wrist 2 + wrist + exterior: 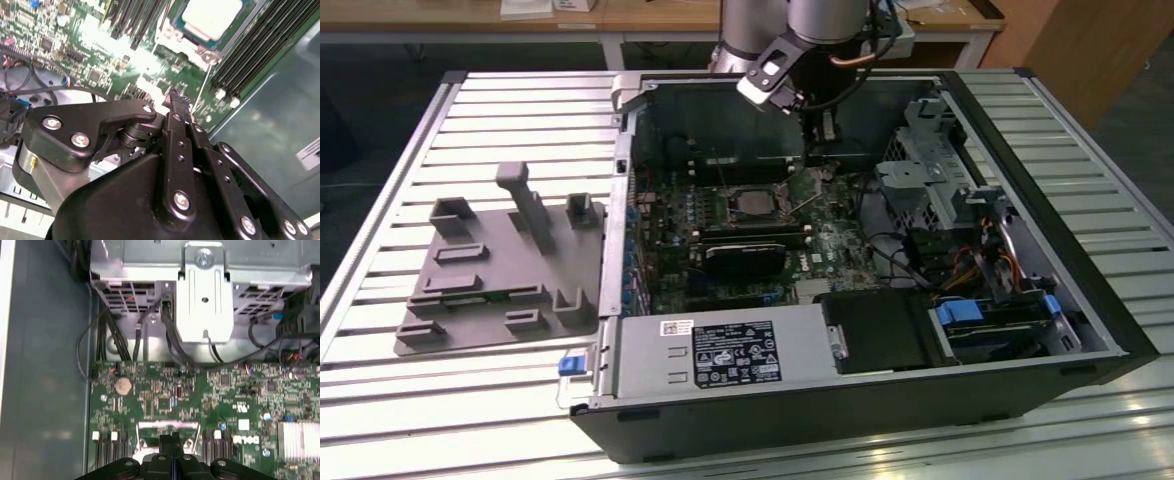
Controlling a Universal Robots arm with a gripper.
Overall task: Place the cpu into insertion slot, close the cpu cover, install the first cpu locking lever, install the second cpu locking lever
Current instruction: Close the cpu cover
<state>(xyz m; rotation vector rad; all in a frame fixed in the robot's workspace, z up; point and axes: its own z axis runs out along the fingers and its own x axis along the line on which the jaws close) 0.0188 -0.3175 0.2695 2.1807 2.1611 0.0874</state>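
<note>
The cpu (750,203) (212,17), a pale silver square chip, lies flat in the insertion slot on the green board, which it covers. The cpu cover (172,37), a dull silver frame, lies around it. A thin wire locking lever (202,87) runs from the socket's corner toward my fingertips. My gripper (818,150) (175,100) (171,440) hangs inside the case just off the socket's side towards the drive cage. Its black fingers (175,436) are pressed together, and nothing shows between them. Whether they touch the lever I cannot tell.
The open computer case (1067,300) lies on a slatted metal table (520,110). A grey holder fixture (494,270) stands at the exterior view's left. A black card (747,260), power supply (720,355), drive cage (921,170) and cables (105,340) crowd the socket.
</note>
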